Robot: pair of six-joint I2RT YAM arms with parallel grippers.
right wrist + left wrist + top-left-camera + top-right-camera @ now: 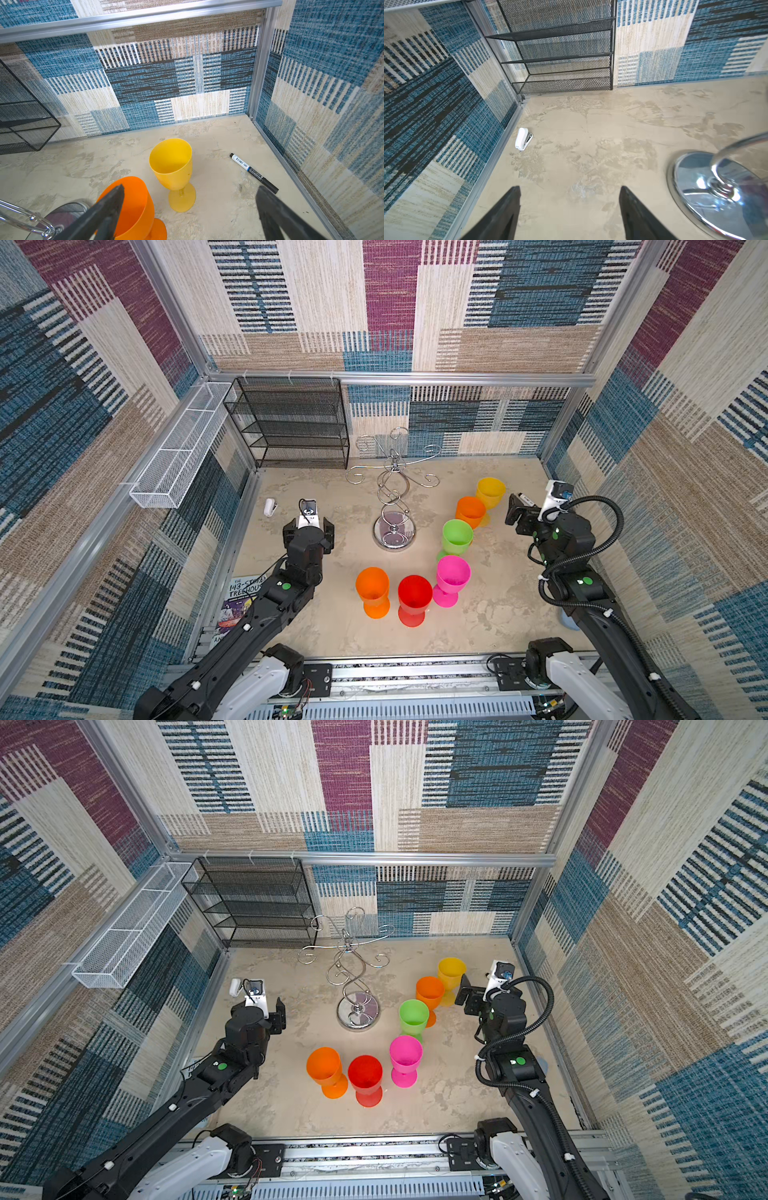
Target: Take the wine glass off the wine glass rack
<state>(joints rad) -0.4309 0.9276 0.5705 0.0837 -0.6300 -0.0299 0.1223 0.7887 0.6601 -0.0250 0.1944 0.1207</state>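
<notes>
"So, where's the wine glass rack [394,506]?"

"Upright, mid-table [332,630]. Your left gripper [569,189] hangs to its left, fingers spread, with only bare surface between them."

"And the glasses?"

"All standing on the table. The yellow wine glass [490,491], orange wine glass [470,511], green wine glass [457,536] and pink wine glass [453,574] line up right of the rack. The red wine glass [414,597] and second orange wine glass [372,587] stand in front of it. Your right gripper [191,188] sits just beside the yellow and orange pair — jaws wide apart, gripping nothing."
</notes>
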